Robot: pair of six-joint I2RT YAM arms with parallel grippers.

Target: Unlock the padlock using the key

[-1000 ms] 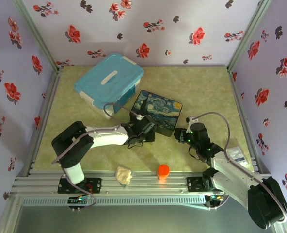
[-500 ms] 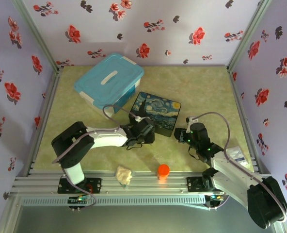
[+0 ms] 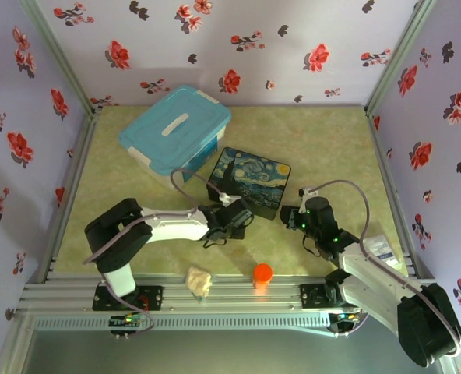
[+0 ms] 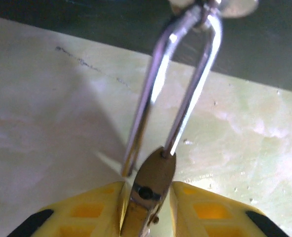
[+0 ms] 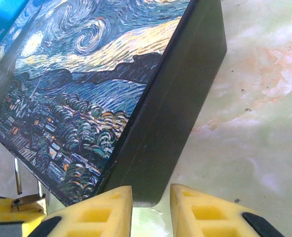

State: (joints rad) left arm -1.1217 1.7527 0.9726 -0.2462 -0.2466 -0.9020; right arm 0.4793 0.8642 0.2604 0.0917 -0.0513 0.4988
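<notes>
The left arm's yellow-fingered gripper point(image 3: 241, 213) is drawing back toward the near edge, away from the dark Starry Night painted box point(image 3: 254, 178), its grey cable loop point(image 3: 185, 184) shifting along.

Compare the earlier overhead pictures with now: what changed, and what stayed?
The left gripper, part open around the padlock, drew back slightly toward the near edge, away from the Starry Night box. The right gripper, the box, orange cap and blue container stayed put.
</notes>
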